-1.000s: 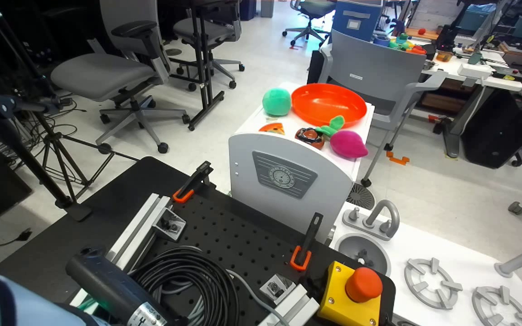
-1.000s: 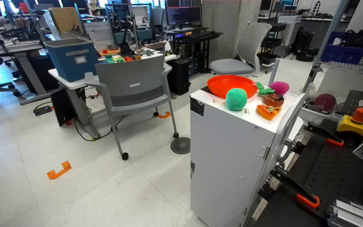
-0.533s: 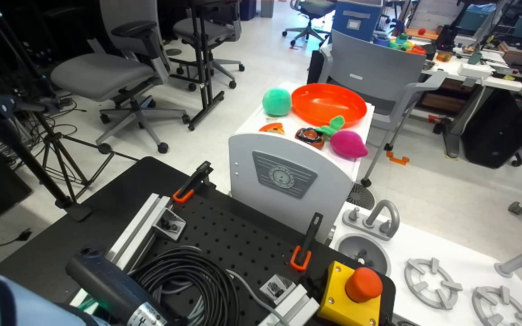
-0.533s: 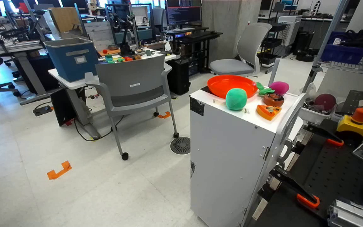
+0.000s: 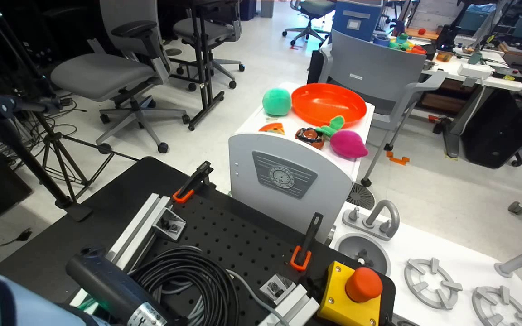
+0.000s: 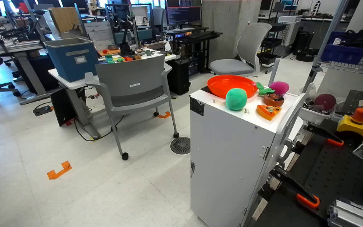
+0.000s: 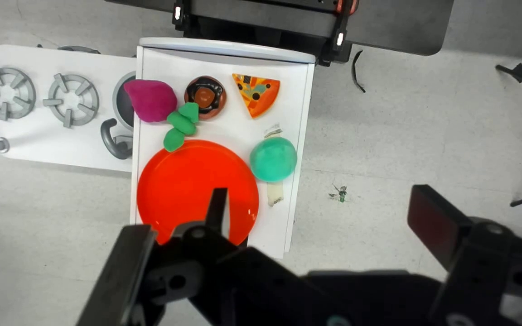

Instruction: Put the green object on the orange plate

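Mid-frame in wrist view, green ball [image 7: 273, 159] sits on white counter [image 7: 295, 90], upper R of orange plate [image 7: 190, 179], not in it; can't tell if they touch. End effector [image 7: 322, 213], lower half of same frame, gapes wide w/ nothing held. Both exterior views: ball & plate same spots as a sec ago, so pick & place prob. still to do. Jaws show only in wrist view; cabinet side [image 6: 228, 157] under counter shows in an exterior view, lower R of centre, but not in wrist view.

The black end effector [image 7: 319, 206] has a dark-red pad [image 7: 434, 228].
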You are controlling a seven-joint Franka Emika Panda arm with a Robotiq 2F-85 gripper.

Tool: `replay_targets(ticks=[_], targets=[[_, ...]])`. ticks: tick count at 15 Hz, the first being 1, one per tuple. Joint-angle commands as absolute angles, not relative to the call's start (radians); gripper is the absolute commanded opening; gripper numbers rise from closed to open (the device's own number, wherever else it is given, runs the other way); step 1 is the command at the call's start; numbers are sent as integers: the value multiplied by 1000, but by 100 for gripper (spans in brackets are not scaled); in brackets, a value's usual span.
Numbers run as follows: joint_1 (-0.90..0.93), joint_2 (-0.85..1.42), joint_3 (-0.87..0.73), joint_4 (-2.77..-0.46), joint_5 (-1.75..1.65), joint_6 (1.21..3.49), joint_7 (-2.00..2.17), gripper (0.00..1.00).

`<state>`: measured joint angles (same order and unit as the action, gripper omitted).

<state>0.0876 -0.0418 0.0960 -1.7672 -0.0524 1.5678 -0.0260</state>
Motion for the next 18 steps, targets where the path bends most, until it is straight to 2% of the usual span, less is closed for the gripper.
replay_targets(ticks=[1,18], targets=[[93,-52,99,-1798,-58,1584,-34,100],[124,-172,124,-2155,-144,1848,-79,100]])
